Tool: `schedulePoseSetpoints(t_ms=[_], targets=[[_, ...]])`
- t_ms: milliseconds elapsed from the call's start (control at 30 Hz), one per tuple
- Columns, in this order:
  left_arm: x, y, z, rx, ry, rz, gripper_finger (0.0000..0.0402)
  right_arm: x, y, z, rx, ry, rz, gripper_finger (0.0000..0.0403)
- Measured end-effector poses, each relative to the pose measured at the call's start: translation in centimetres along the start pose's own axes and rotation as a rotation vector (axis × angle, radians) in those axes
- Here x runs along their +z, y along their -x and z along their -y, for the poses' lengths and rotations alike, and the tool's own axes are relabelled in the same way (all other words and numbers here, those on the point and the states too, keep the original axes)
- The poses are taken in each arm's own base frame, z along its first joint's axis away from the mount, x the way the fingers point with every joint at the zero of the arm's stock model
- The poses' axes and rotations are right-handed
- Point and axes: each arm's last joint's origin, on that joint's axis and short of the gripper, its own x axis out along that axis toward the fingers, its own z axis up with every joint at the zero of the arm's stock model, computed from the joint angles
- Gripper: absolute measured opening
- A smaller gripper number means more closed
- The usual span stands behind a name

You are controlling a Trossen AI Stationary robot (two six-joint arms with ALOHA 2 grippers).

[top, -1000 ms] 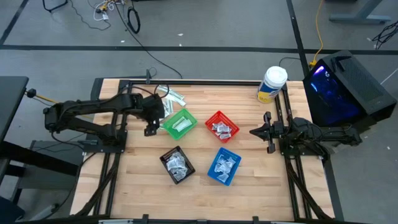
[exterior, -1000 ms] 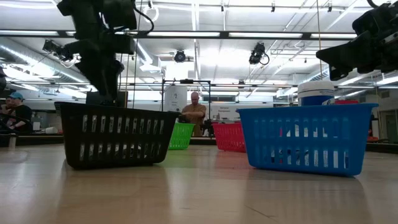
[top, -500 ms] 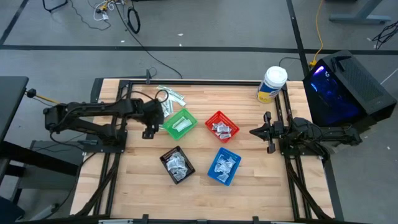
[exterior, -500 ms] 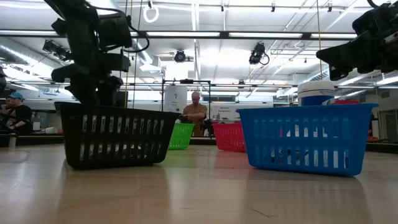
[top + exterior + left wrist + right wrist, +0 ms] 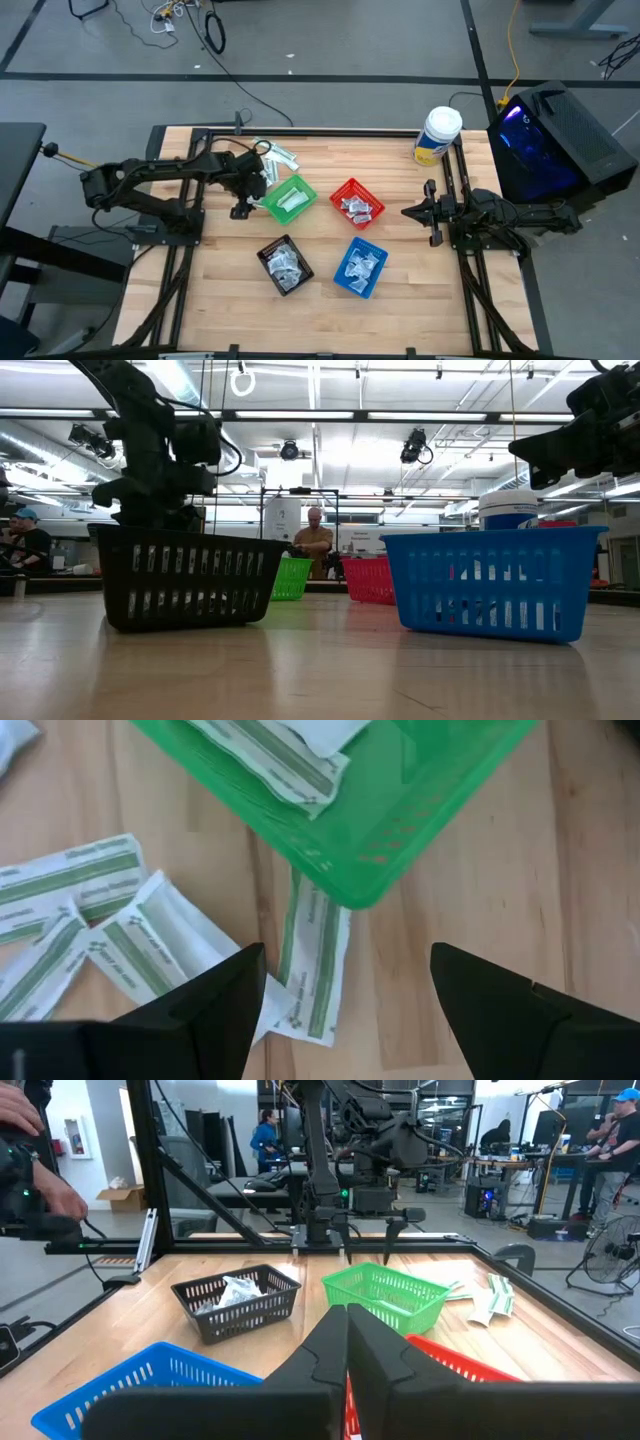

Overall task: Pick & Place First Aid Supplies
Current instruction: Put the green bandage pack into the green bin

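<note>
1. Near the table's far-left corner, the left gripper (image 5: 243, 192) hangs with its fingers (image 5: 215, 1005) spread wide and nothing between them, just beside the green basket (image 5: 288, 199).
2. Under it, pale-green strips (image 5: 313, 960) lie on the table (image 5: 400, 300); one is partly tucked below the basket's corner, and more lie inside the basket.
3. Toward the table's near edge, white-and-blue sachets fill the black basket (image 5: 285, 265), blue basket (image 5: 359, 267) and red basket (image 5: 356, 203).
4. At the right edge, the right gripper (image 5: 407, 212) waits, closed and empty.
</note>
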Motion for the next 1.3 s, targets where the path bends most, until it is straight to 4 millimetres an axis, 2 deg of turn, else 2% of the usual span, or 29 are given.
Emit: schedulePoseSetpoints(t_ms=[267, 400, 533, 767, 1067, 1300], targets=[[-0.3, -0.8, -0.8, -0.021, -0.088, -0.014, 0.0291, 0.0, 0.0, 0.0, 0.0, 0.0, 0.0, 0.0013], [-0.6, -1.2, -1.2, -0.014, -0.059, -0.014, 0.0291, 0.0, 0.0, 0.0, 0.0, 0.0, 0.0, 0.0013], [-1.5, -2.1, -0.7, -0.03, -0.036, -0.013, 0.0291, 0.0, 0.0, 0.0, 0.0, 0.0, 0.0, 0.0013], [-1.0, -2.1, -0.9, -0.024, -0.002, 0.051, 0.0291, 0.0, 0.0, 0.0, 0.0, 0.0, 0.0, 0.0013], [-1.3, -2.1, -1.3, -0.017, 0.022, 0.046, 0.0291, 0.0, 0.0, 0.0, 0.0, 0.0, 0.0, 0.0013], [-1.4, -3.6, -1.4, -0.059, 0.029, 0.0, 0.0291, 0.0, 0.0, 0.0, 0.0, 0.0, 0.0, 0.0013]])
